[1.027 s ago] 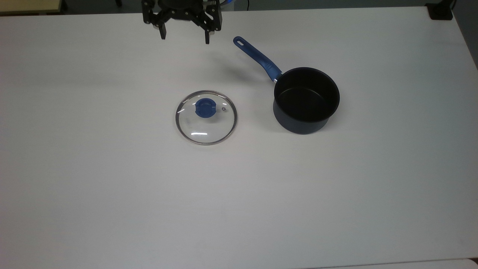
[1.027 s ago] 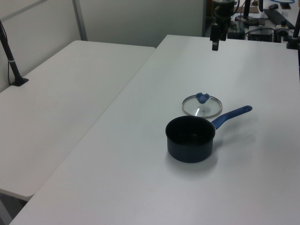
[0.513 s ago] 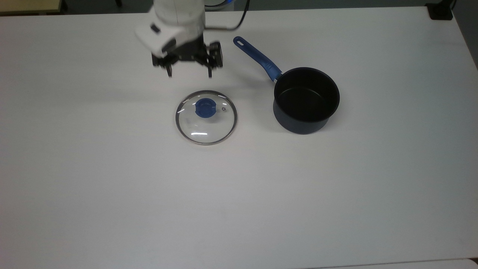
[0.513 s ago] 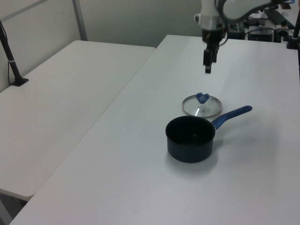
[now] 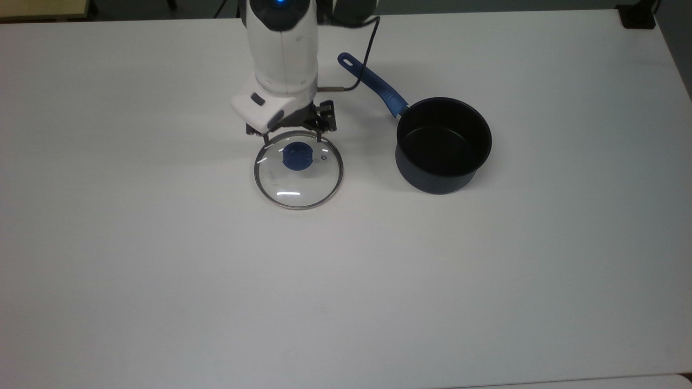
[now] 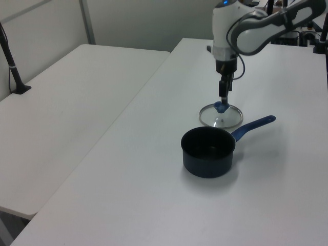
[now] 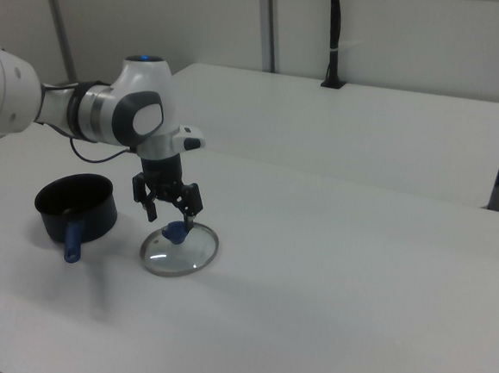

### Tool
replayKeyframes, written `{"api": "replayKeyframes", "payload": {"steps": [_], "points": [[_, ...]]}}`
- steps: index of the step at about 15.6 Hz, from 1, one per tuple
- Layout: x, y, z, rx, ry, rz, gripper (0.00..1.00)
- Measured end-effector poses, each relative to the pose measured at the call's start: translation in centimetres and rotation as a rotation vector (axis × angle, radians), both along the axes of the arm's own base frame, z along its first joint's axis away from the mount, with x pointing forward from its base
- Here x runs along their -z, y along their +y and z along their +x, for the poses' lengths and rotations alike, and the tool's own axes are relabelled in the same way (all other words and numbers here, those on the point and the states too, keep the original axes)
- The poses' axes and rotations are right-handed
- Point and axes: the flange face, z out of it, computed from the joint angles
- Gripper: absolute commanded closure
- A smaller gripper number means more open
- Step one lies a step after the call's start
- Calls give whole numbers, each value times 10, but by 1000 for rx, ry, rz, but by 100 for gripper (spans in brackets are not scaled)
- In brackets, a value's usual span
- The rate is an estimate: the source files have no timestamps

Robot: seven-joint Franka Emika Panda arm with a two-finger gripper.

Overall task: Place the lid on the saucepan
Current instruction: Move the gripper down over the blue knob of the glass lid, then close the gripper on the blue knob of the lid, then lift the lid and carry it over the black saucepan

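The pincer (image 7: 168, 216) hangs open and empty just above the lid (image 5: 298, 169), still flat on the counter (image 5: 162, 270) beside the uncovered saucepan (image 5: 443, 143): grasping, carrying and seating all remain.

Lab: white tables (image 6: 77, 82), partition walls (image 7: 400, 34), cables.

Lid (image 5: 298, 178): clear glossy glass with bright glints, thin metal rim, matt blue knob (image 5: 296, 156). Saucepan (image 5: 443, 145): dark navy wall, matt black interior, blue handle (image 5: 373, 84). Surface (image 5: 162, 270): smooth matt white. Arm casing (image 5: 281, 48): glossy white plastic.
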Motion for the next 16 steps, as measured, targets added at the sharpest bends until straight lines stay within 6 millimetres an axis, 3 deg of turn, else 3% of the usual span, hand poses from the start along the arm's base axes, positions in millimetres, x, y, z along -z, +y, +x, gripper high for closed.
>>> {"api": "replayKeyframes", "payload": {"steps": [2,5,8,12,16], "points": [[14,4,4,-8,-12,1,4],[30,5,9,-11,-21,4,33],[32,5,11,-14,-25,5,36],[33,5,11,-15,-24,5,58],[31,5,12,-15,-32,5,59]]}}
